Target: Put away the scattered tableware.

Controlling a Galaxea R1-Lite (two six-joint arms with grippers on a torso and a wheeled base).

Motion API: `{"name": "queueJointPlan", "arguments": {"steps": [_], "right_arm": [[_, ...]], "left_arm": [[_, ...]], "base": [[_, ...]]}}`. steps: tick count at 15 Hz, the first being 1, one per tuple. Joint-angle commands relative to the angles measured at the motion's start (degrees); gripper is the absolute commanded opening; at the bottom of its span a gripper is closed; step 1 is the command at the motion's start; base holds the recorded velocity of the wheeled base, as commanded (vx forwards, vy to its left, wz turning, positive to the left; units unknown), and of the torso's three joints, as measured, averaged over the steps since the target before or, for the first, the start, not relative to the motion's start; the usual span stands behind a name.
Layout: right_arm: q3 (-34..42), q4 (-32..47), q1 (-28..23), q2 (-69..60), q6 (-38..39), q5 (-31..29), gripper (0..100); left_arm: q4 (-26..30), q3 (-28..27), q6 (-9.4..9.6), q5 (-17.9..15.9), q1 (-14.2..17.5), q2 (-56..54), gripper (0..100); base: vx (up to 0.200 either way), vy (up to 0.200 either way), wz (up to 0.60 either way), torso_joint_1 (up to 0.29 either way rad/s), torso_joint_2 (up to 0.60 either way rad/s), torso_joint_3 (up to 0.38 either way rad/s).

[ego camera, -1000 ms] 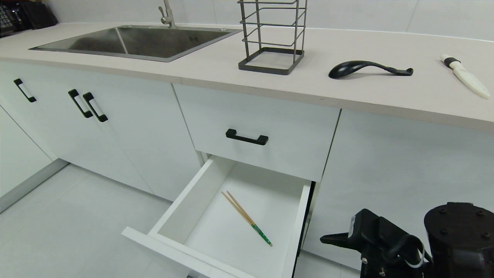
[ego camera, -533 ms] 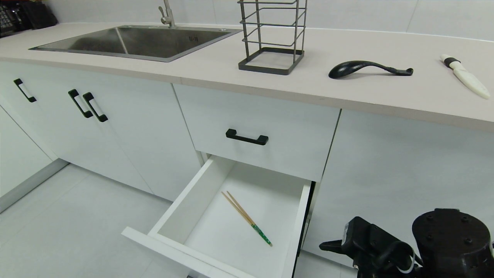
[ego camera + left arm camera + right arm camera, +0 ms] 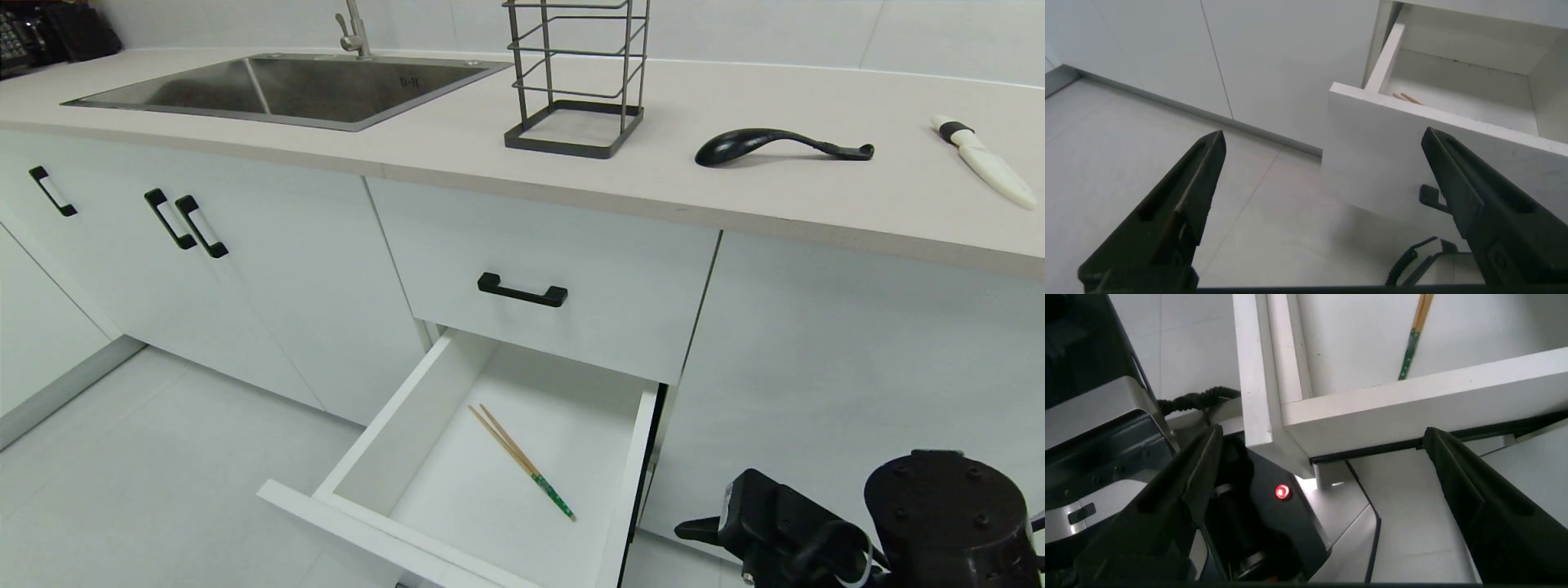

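- The left fingers (image 3: 1180,208) are spread wide with nothing between them. They hang low over the grey tiled floor (image 3: 1143,131), facing the white front panel of the open drawer (image 3: 1413,155).
- The right fingers (image 3: 1176,498) are also spread wide and empty. They are above the front corner of that drawer, looking down into it.
- The right arm (image 3: 939,514) sits low, just beside the right side of the open drawer and apart from it.
- The lower drawer (image 3: 392,416) is pulled out. A pair of wooden chopsticks (image 3: 522,463) lies flat on its white bottom, set diagonally, with the green-patterned ends towards the drawer front.
- The drawer above it is closed, with a black handle (image 3: 522,290) on its face.
- A black spoon (image 3: 775,145) lies on the beige tabletop (image 3: 457,139), with its bowl towards the wire rack (image 3: 535,147) and near it but not touching.
- A white utensil with a black band (image 3: 984,159) lies farther right on the tabletop, well apart from the spoon.
- The dark wire rack stands upright on the tabletop, between the spoon and the steel sink (image 3: 326,86).
- A tap (image 3: 353,28) rises behind the sink.
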Motion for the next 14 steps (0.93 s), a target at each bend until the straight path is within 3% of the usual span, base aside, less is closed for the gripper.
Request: {"name": "queueJointPlan", "arguments": {"steps": [1,7,14], "right_arm": [[0.2,0.0,0.7,0.2,0.1,0.0,100],[0.6,-0.1,1.2,0.8,0.1,0.1,100],[0.7,-0.1,2.3,2.6,0.2,0.3,100]], "left_arm": [[0.0,0.0,-0.04,0.0,0.0,0.0,100],[0.0,0.0,-0.04,0.0,0.0,0.0,100],[0.0,0.0,-0.04,0.0,0.0,0.0,100]], "base": [[0.0,0.0,0.0,0.0,0.0,0.0],[0.0,0.0,0.0,0.209,-0.15,-0.108],[0.0,0.0,0.0,0.214,-0.57,-0.206]]}}
